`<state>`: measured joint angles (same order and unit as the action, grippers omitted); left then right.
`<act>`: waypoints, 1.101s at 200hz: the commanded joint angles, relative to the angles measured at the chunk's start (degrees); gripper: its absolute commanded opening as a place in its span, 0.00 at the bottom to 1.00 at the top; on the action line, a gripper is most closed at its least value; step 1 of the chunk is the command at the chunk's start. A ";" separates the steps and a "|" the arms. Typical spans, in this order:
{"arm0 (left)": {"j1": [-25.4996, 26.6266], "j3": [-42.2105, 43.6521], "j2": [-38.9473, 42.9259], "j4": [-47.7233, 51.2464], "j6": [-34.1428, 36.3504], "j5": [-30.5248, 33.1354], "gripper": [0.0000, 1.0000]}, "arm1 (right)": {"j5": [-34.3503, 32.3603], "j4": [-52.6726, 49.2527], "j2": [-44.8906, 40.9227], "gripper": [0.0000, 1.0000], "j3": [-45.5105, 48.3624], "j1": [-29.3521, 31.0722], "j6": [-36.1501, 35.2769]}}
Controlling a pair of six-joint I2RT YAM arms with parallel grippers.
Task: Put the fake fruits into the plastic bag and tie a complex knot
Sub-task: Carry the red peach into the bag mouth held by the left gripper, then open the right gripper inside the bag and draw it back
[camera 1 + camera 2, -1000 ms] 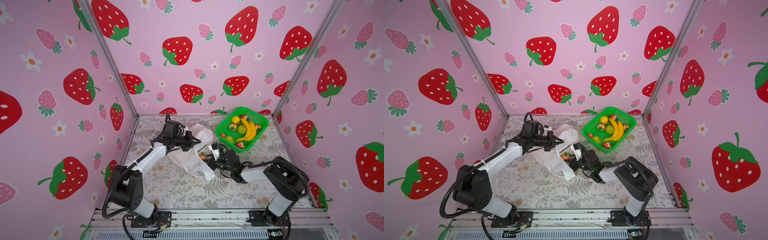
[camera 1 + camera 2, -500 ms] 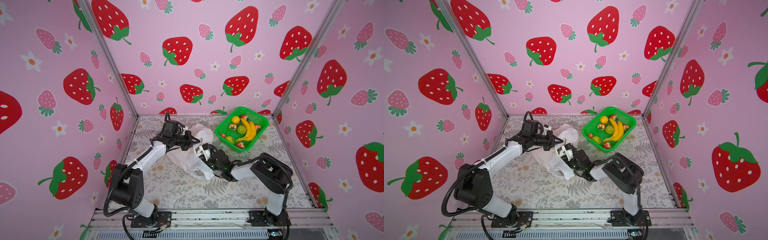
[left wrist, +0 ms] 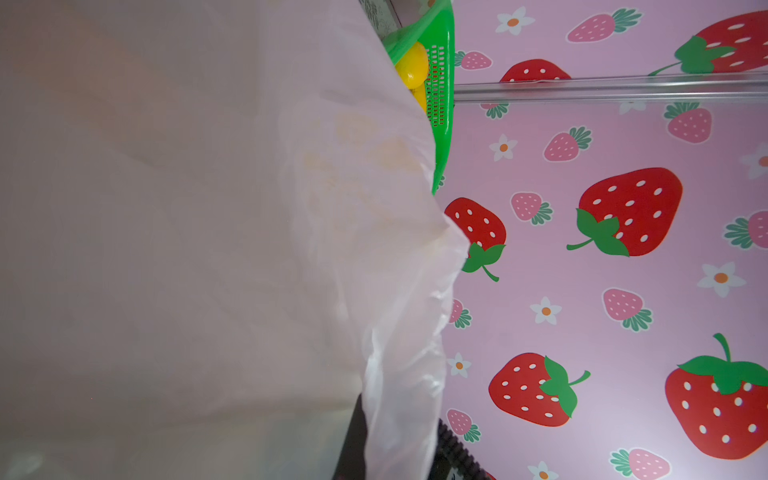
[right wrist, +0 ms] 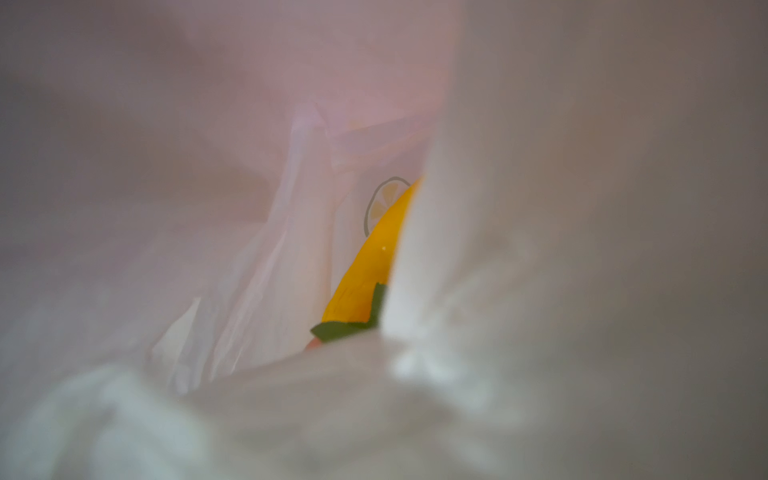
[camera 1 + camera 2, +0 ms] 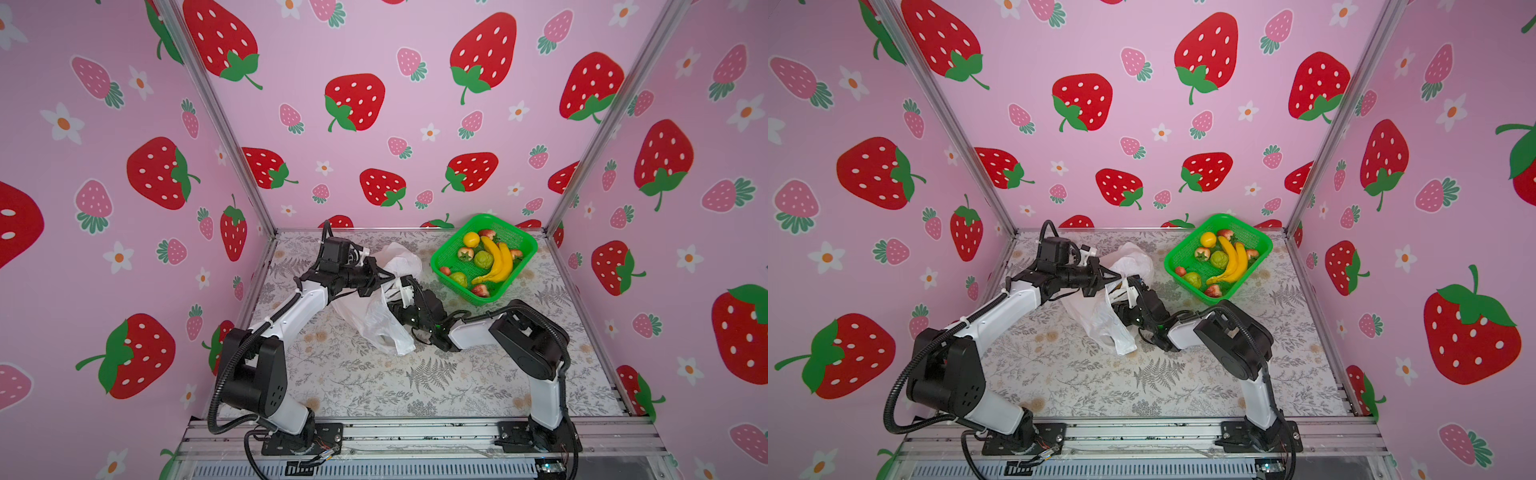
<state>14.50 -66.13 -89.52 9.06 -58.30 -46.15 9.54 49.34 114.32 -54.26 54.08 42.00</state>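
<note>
Two arms at plastic bag (image 5: pixel 376 320), left tool (image 5: pixel 384 275) clamped on its upper edge, right tool (image 5: pixel 1124 291) buried inside, spread untellable, yellow-orange fruit (image 4: pixel 365 270) within.

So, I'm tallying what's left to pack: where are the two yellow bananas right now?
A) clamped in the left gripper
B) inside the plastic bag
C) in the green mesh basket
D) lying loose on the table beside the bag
C: in both top views the bananas lie in the green basket among the other fruits, apart from the plastic bag and both arms.
</note>
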 commanded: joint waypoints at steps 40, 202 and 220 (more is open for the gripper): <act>-0.90 -1.08 1.98 2.03 0.64 -0.87 0.05 | -7.26 -6.68 2.44 0.64 -2.49 -1.80 3.27; -2.97 0.96 2.69 3.20 1.00 -0.83 0.13 | 1.50 -12.22 -3.13 0.98 -2.26 -6.27 0.54; -3.87 1.49 2.78 2.48 1.23 -0.49 0.13 | 5.55 -11.73 -6.76 0.98 1.32 -7.08 -0.83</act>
<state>11.79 -65.41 -88.14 12.16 -57.78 -46.11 8.95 36.58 112.66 -56.29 47.94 43.38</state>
